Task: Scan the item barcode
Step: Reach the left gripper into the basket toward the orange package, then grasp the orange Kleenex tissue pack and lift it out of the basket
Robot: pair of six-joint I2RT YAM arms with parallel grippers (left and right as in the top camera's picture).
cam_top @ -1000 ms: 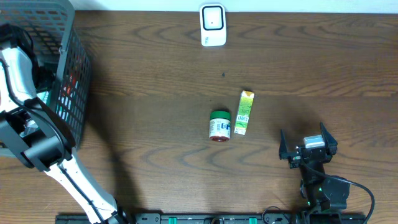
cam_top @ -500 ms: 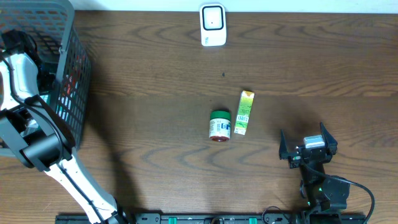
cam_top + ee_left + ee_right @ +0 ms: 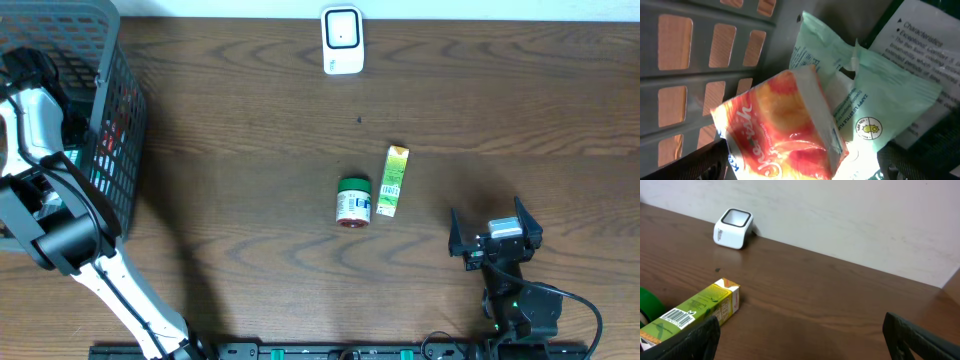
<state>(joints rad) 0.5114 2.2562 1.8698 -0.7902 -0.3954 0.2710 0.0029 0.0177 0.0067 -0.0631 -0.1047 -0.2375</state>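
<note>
Picking step, it seems: left fingers (image 3: 702,165), wide open, hover over the orange packet (image 3: 785,130) in the basket (image 3: 110,120) at left; next they must close on it; right fingers (image 3: 456,238) rest open, near right.

Dark wood table (image 3: 250,90), pale wall (image 3: 865,220) behind
</note>
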